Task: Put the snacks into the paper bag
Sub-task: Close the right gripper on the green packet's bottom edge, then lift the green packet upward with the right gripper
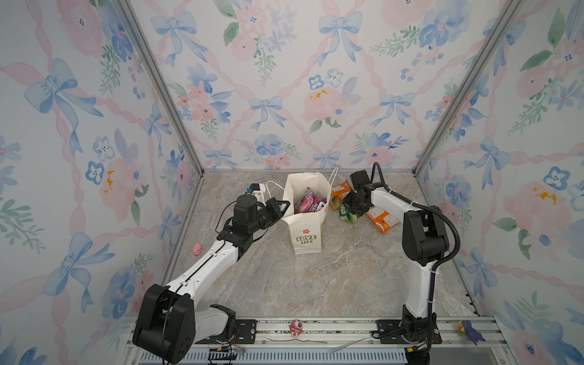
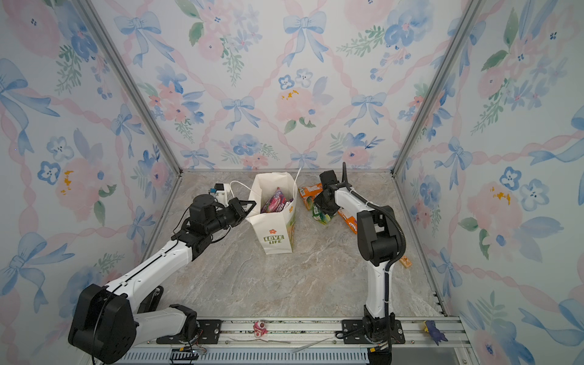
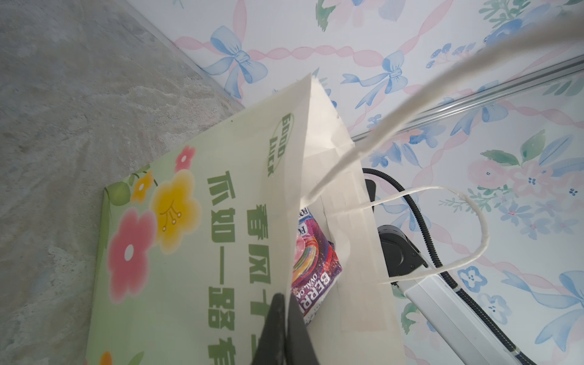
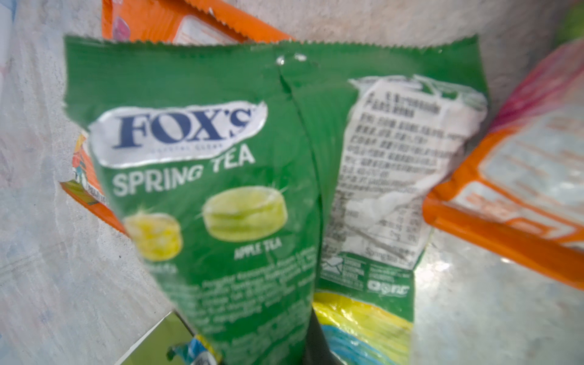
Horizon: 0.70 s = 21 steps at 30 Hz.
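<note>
The left edge of the paper bag (image 1: 305, 234) is pinched in the left fingers (image 3: 275, 328), a green candy packet (image 4: 215, 177) just right of it on the tabletop (image 1: 316, 284) is squeezed in the right fingers (image 4: 316, 350), and next it must be lifted over the open top and dropped in.

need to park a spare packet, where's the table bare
Bare: the grey marble tabletop between the cream-white paper bag and the metal front rail. Crowded: right of the bag, orange plastic packets surround the green packet in the right end effector; the left end effector pinches the bag's rim.
</note>
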Each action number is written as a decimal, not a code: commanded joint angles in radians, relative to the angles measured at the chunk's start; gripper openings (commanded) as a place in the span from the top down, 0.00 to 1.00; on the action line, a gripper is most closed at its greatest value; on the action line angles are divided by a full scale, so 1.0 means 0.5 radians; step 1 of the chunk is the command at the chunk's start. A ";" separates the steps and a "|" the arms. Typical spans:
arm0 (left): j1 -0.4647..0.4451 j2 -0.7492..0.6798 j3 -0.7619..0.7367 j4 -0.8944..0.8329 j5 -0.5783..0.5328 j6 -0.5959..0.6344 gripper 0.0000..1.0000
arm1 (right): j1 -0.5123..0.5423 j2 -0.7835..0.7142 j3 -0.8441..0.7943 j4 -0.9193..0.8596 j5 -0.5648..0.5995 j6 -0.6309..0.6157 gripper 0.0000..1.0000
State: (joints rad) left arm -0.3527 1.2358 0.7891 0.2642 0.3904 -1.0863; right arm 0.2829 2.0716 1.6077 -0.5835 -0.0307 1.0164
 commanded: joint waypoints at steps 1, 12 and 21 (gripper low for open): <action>0.000 -0.072 -0.010 0.101 0.014 -0.018 1.00 | -0.014 -0.161 -0.018 0.016 -0.006 -0.066 1.00; 0.003 -0.079 -0.020 0.101 0.014 -0.012 1.00 | -0.014 -0.434 -0.121 0.317 -0.155 -0.235 1.00; 0.005 -0.085 -0.023 0.100 0.008 -0.012 1.00 | -0.014 -0.645 -0.181 0.449 -0.200 -0.364 1.00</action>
State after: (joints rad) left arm -0.3527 1.2255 0.7834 0.2634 0.3904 -1.0863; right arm 0.2829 1.8126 1.5288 -0.4210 -0.1127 0.8803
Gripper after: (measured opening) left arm 0.048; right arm 0.154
